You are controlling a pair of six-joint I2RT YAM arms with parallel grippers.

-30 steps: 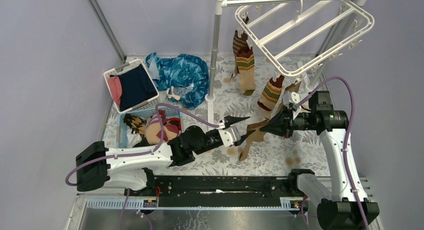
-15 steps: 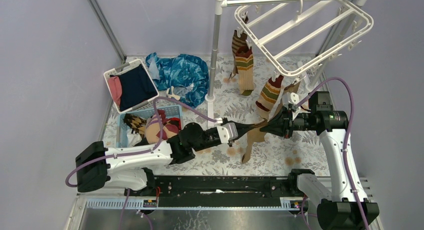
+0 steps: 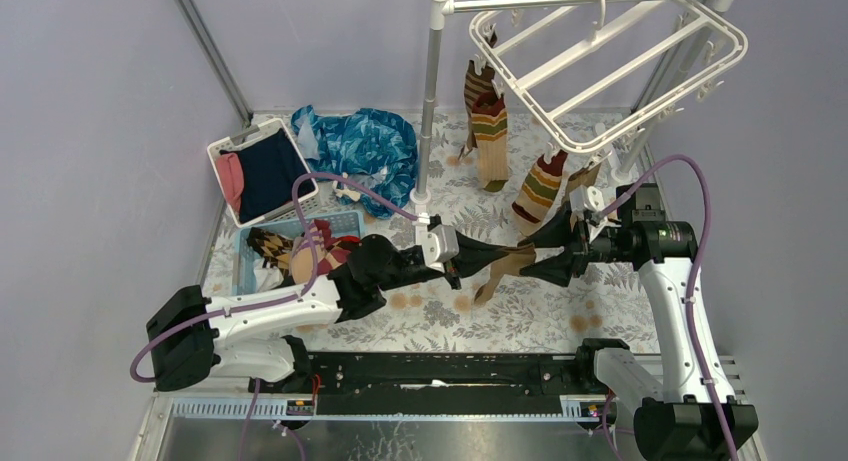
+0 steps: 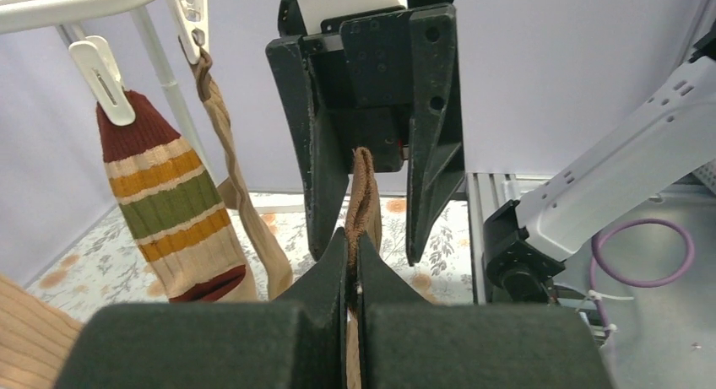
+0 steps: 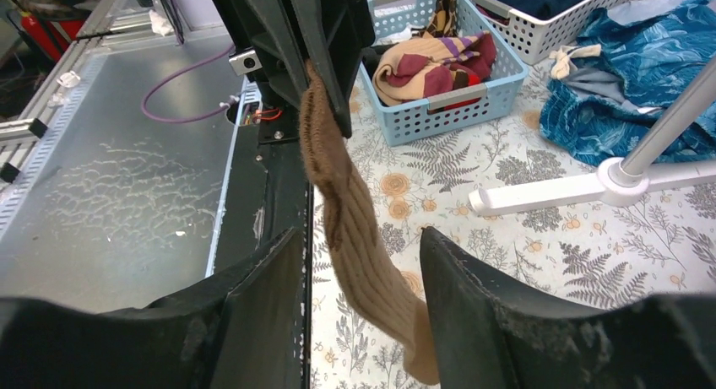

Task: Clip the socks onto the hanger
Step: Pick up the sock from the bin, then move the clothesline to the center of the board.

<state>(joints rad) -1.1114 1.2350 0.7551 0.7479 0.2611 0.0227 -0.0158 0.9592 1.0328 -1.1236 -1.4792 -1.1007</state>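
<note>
A plain tan sock hangs between the two arms, and my left gripper is shut on its top edge. In the left wrist view the left gripper pinches the cuff. My right gripper faces it, open, one finger on each side of the sock without touching it. In the right wrist view the sock dangles between the spread jaws of the right gripper. The white hanger hangs above right, with striped socks clipped to it. A striped sock and a tan sock hang from clips.
The upright rack pole stands behind the left gripper on its white foot. A blue basket of socks and a white basket of folded clothes sit at the left. A blue patterned cloth lies beside the pole.
My left gripper moved up to the sock's top and shut on it. My right gripper, which held the sock, opened and let go.
</note>
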